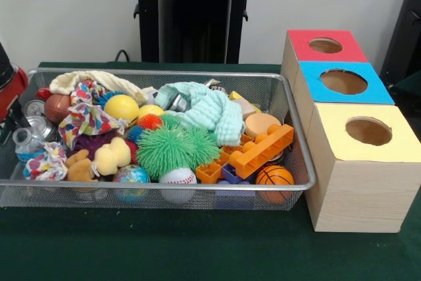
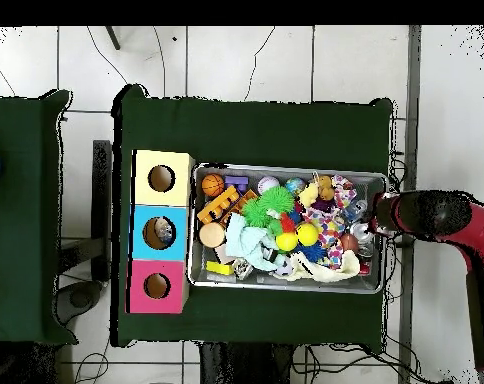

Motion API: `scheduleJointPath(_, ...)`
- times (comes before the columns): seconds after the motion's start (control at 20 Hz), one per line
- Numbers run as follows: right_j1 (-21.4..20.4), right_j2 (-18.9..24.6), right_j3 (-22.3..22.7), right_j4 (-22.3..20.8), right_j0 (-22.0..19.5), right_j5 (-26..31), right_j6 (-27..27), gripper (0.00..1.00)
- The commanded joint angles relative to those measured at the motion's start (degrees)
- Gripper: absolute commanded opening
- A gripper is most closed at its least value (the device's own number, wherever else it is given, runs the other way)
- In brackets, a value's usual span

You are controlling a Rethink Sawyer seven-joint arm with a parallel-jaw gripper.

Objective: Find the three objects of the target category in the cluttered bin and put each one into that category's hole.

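1. Wire basket (image 1: 299, 156) sits on the green table, packed with toys: green spiky ball (image 1: 172, 148), mint cloth (image 1: 207, 111), orange brick (image 1: 262, 151), baseball (image 1: 177, 176), small basketball (image 1: 274, 176), yellow ball (image 1: 122, 107).
2. One clear bottle (image 1: 25, 144) shows at the basket's left end in the front view, half under a patterned cloth (image 1: 85, 120), just beside a silver can (image 1: 34, 107). Its long axis is hard to read; it seems partly upright, cap toward the can. No other bottles can be made out.
3. Red arm (image 2: 436, 215) reaches over that same end of the basket. From overhead its black tip (image 2: 381, 213) is at the basket's rim, right by the bottle and cans.
4. The fingers are closing or closed; cannot tell whether anything is held.
5. Blue-panel hole (image 1: 343, 81) is the middle of three in the wooden box (image 1: 358, 195), at the basket's opposite end. Any bottle must be carried the whole length of the basket.
6. Judgement: a grasp at the bottle is under way.
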Motion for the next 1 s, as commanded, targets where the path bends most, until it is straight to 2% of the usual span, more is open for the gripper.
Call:
scheduleJointPath(0.05, 1.01, 4.29, 9.34, 0.97, -0.22, -2.83, -8.08, 0.00)
scheduleJointPath(0.25, -1.07, 5.90, 12.54, 2.73, -1.18, -2.50, -6.41, 0.00)
scheduleJointPath(0.4, -3.88, 7.01, 15.23, 4.10, -1.41, -1.94, -3.82, 0.00)
scheduleJointPath(0.6, -7.43, 8.76, 18.63, 5.32, -1.61, -2.04, -2.91, 0.00)
scheduleJointPath(0.8, -10.07, 9.31, 20.66, 6.72, -1.26, -3.01, 0.35, 0.00)
scheduleJointPath(1.0, -10.84, 10.86, 22.55, 7.69, -1.55, -4.68, 1.10, 0.00)
